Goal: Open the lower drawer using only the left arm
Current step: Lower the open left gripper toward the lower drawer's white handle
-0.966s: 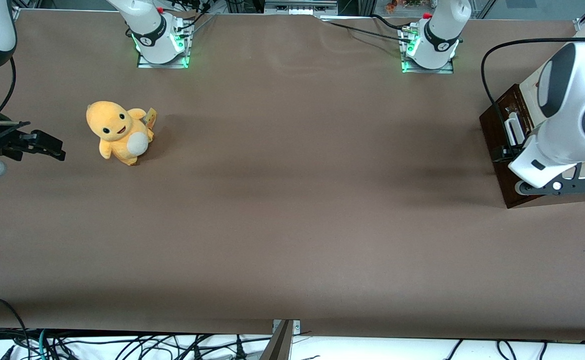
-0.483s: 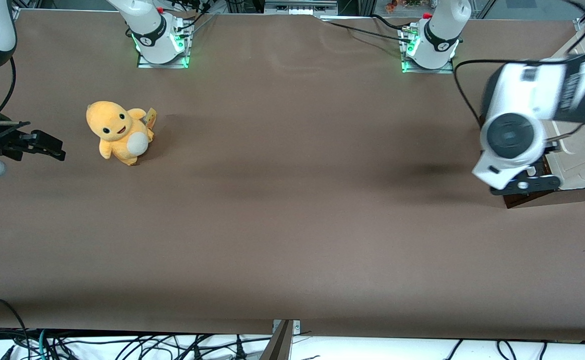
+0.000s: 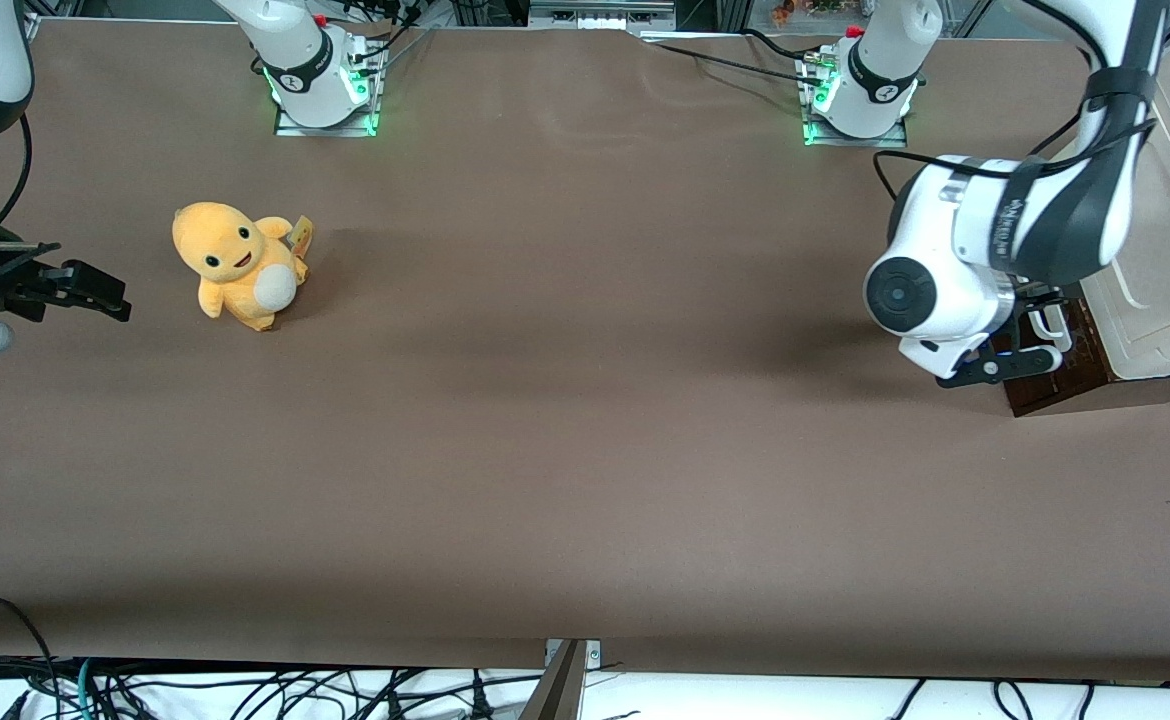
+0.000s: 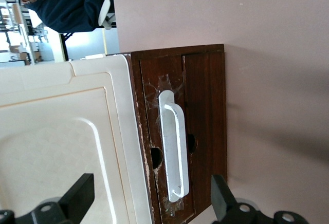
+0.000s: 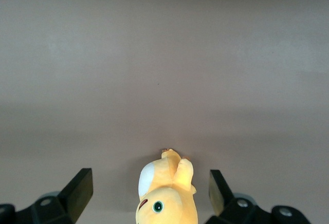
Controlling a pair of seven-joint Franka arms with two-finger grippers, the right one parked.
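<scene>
The left arm's hand is spread wide and holds nothing, its two black fingers standing well apart with a clear gap between them. Just ahead of that gap, not yet touched, lies the white bar handle, fixed to the dark brown front of the upper drawer. The handle's long axis runs along the line of approach rather than across the gap, so as I judge it the fingers straddle the bar's width and need only travel forward and close. The drawer front looks flush with its surround, so the drawer appears shut and the pull not yet begun. From the front camera, the left arm reaches out over the cabinet at the working arm's end of the bench, its round wrist hiding most of the drawer front, which faces toward the parked arm's end; a pull would therefore run that way along the bench. Above the drawer sits the cream panel. Well apart, toward the parked arm's end, stands a yellow plush toy.
</scene>
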